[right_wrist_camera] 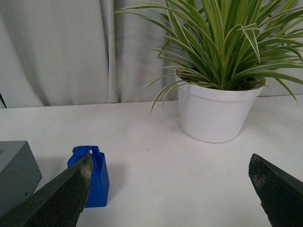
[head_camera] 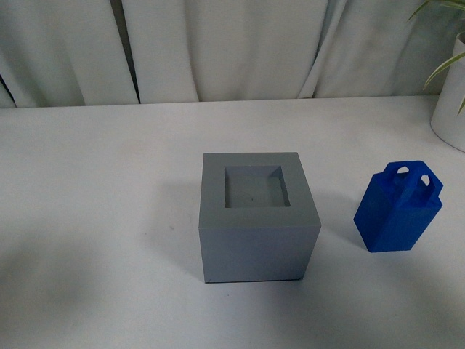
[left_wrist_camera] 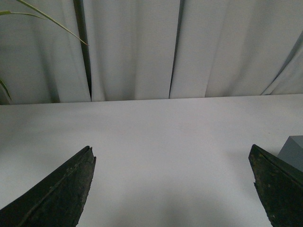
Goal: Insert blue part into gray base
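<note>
The gray base (head_camera: 258, 218) stands in the middle of the white table, its square recess facing up and empty. The blue part (head_camera: 398, 207) stands upright to its right, apart from it, loop handle on top. Neither arm shows in the front view. My left gripper (left_wrist_camera: 173, 158) is open and empty over bare table, with a corner of the gray base (left_wrist_camera: 292, 151) beside one finger. My right gripper (right_wrist_camera: 170, 163) is open and empty; the blue part (right_wrist_camera: 94, 177) stands just past one finger, with the gray base (right_wrist_camera: 14, 170) to its left.
A white pot (right_wrist_camera: 215, 111) with a green striped plant stands at the table's far right, also at the edge of the front view (head_camera: 450, 109). Pale curtains (head_camera: 218, 43) hang behind the table's back edge.
</note>
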